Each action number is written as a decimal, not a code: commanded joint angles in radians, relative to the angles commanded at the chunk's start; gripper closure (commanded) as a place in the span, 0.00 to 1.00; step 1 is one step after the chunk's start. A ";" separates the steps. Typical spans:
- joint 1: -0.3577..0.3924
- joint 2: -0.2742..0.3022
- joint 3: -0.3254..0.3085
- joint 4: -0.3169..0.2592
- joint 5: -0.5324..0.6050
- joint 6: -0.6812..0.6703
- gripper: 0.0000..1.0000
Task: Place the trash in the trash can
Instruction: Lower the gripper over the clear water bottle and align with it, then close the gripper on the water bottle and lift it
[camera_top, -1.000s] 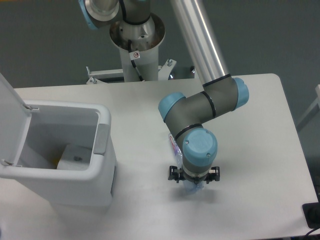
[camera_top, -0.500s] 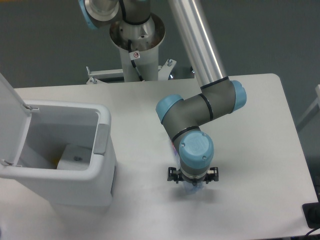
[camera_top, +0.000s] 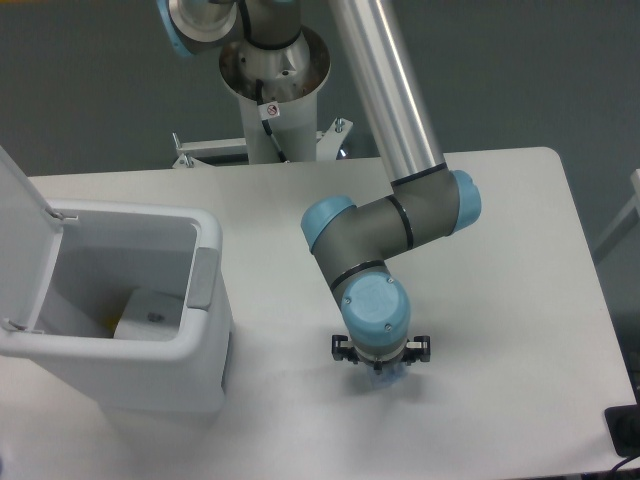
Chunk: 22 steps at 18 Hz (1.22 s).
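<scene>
My gripper (camera_top: 382, 368) points straight down at the table, right of the trash can (camera_top: 205, 262), and its dark fingers show on both sides just below the blue wrist cap. Just below the wrist a bit of clear bluish plastic (camera_top: 390, 379) pokes out; it looks like one end of the bottle, a piece of the trash. The rest of that piece is hidden under the arm, and I cannot tell whether the fingers hold it. The white can stands at the left with its lid (camera_top: 20, 235) swung up and open. A pale shape (camera_top: 140, 315) lies on its floor.
The arm's base column (camera_top: 272, 80) rises at the back of the white table (camera_top: 500, 300). A dark object (camera_top: 626, 430) sits at the table's front right corner.
The wrist and elbow have shifted a little to the left over the last second. The pink-labelled part of the bottle that showed beside the forearm is now covered by the arm.
</scene>
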 joint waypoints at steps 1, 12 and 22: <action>0.000 0.003 0.002 -0.002 -0.002 0.000 0.62; 0.052 0.058 0.075 -0.012 -0.149 0.003 0.77; 0.155 0.120 0.195 -0.003 -0.515 0.000 0.77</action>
